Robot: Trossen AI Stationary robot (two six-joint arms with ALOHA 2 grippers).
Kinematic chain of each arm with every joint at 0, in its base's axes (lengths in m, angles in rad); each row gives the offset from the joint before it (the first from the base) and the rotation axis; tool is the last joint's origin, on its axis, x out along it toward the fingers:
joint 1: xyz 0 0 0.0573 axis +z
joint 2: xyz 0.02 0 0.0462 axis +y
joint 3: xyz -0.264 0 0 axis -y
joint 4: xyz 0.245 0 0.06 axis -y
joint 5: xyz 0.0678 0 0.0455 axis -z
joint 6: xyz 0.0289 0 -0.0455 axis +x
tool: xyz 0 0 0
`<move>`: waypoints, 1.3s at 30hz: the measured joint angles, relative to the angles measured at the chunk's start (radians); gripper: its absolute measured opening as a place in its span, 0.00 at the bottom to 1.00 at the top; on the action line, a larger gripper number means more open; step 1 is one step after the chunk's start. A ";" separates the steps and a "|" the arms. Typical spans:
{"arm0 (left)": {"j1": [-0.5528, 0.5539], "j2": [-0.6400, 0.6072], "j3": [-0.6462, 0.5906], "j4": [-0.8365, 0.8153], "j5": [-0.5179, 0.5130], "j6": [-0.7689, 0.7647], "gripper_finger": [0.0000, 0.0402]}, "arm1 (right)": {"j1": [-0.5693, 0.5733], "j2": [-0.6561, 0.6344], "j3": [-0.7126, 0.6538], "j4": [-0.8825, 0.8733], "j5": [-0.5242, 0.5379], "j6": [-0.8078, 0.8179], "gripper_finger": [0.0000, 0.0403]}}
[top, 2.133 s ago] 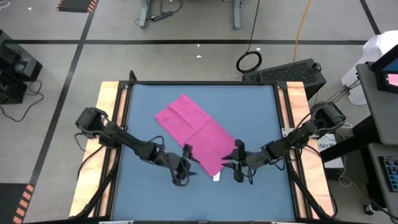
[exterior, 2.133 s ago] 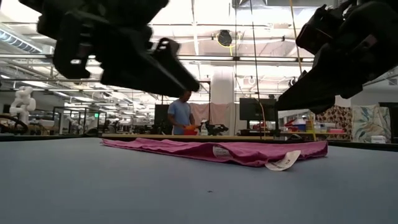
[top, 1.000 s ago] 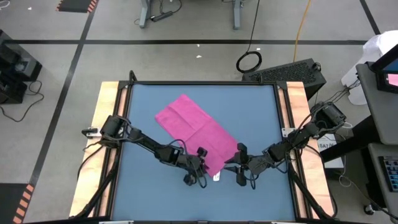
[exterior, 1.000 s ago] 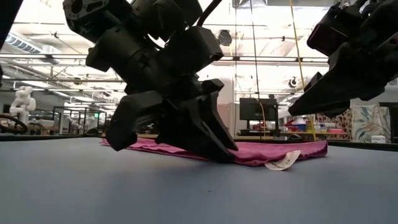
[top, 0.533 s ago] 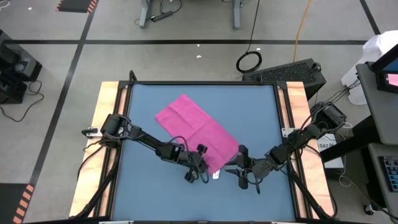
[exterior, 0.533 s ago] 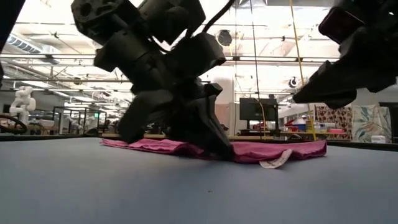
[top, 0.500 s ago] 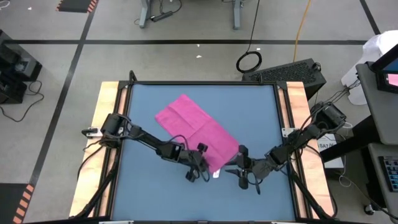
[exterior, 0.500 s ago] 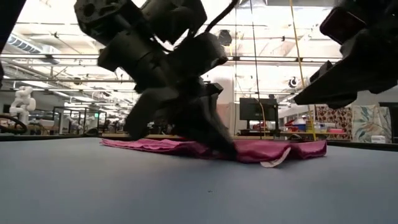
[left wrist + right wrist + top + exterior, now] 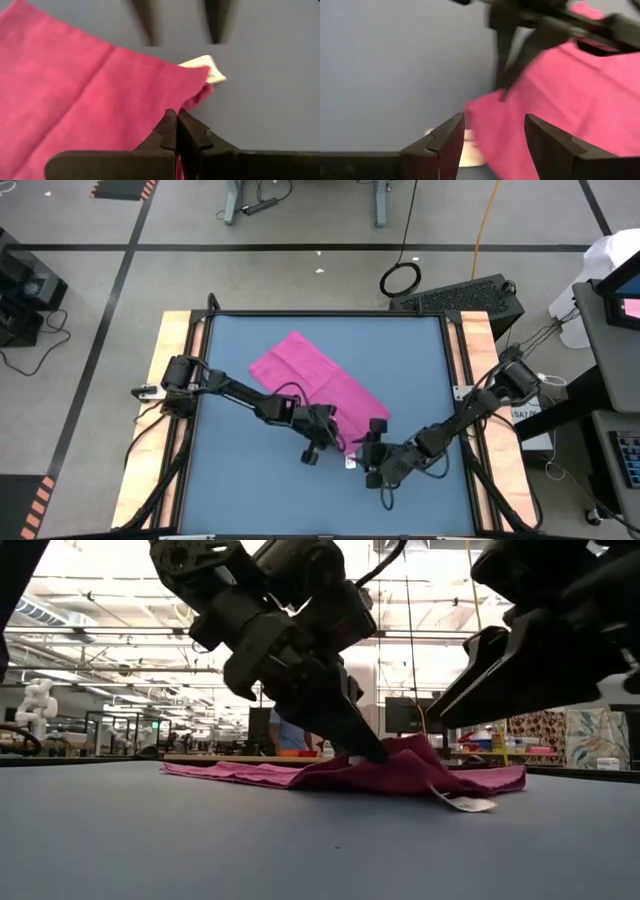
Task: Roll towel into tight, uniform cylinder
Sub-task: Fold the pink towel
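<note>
The magenta-pink towel (image 9: 305, 380) lies spread slantwise on the blue table, from far left to near right. Its white tag (image 9: 468, 804) rests on the table at the near corner. My left gripper (image 9: 328, 438) is shut on the towel's near edge beside that corner. My right gripper (image 9: 370, 448) stands open just to the right. In the right wrist view its fingers (image 9: 492, 142) stand on either side of the towel's near corner and the tag without plainly touching them. No cylinder shows. My left gripper pinches the towel's near edge (image 9: 172, 107), a short way from the tag corner (image 9: 207, 70), between its two shut fingers. The fingers slant down from the table's left. The pinched cloth (image 9: 400, 752) stands up in a low peak, and the rest of the towel lies flat.
Wooden rails (image 9: 172, 380) run along the table's left and right sides. Bare blue tabletop (image 9: 240, 480) lies to the left of the towel and near it. In the low view a person (image 9: 283, 732) stands far off in the room behind.
My left gripper has come down, toward the right and far side, and shut on the towel's near edge. That edge now stands up in a peak while the rest of the towel stays flat. My right gripper has shifted a little to the near side, toward the towel's tag corner.
</note>
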 joint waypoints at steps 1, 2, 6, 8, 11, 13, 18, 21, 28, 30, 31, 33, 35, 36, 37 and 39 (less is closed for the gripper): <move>0.007 0.000 0.000 -0.001 0.000 -0.008 0.01 | 0.007 0.018 0.011 -0.003 0.001 0.006 0.50; 0.012 0.000 0.000 -0.005 -0.001 -0.021 0.01 | 0.010 0.040 0.024 -0.004 0.002 0.011 0.50; 0.027 0.000 0.000 -0.016 0.009 -0.034 0.01 | 0.025 0.137 0.072 -0.012 0.083 0.006 0.50; 0.027 0.000 0.000 -0.015 0.018 -0.041 0.01 | 0.027 0.182 0.098 -0.008 0.142 -0.001 0.50; 0.028 0.000 0.000 -0.022 0.019 -0.058 0.01 | 0.030 0.238 0.136 -0.009 0.231 -0.004 0.50; 0.027 0.000 0.000 -0.022 0.022 -0.059 0.01 | 0.029 0.262 0.155 -0.012 0.251 -0.023 0.50; 0.027 0.000 0.000 -0.020 0.040 -0.060 0.01 | 0.025 0.285 0.189 -0.038 0.258 -0.023 0.46; 0.027 0.000 0.000 -0.017 0.041 -0.060 0.01 | 0.024 0.285 0.190 -0.038 0.264 -0.027 0.39; 0.027 0.000 0.000 -0.013 0.041 -0.071 0.01 | 0.015 0.285 0.190 -0.055 0.258 -0.021 0.22; 0.027 0.000 0.000 -0.013 0.041 -0.085 0.01 | 0.014 0.285 0.190 -0.054 0.258 -0.021 0.19; 0.027 0.000 0.000 -0.014 0.041 -0.086 0.01 | 0.014 0.285 0.190 -0.054 0.258 -0.018 0.17; 0.027 0.000 0.000 -0.014 0.040 -0.086 0.01 | 0.014 0.285 0.190 -0.055 0.258 -0.007 0.12; 0.027 0.000 0.000 -0.009 0.040 -0.086 0.01 | 0.015 0.285 0.190 -0.054 0.257 -0.003 0.07; 0.027 0.000 0.000 -0.007 0.041 -0.087 0.01 | 0.015 0.285 0.189 -0.055 0.257 -0.001 0.05; 0.027 0.000 0.000 -0.008 0.040 -0.087 0.01 | 0.015 0.285 0.189 -0.055 0.257 0.003 0.03; 0.027 0.000 0.000 -0.019 0.040 -0.087 0.02 | 0.018 0.285 0.189 -0.054 0.256 0.010 0.01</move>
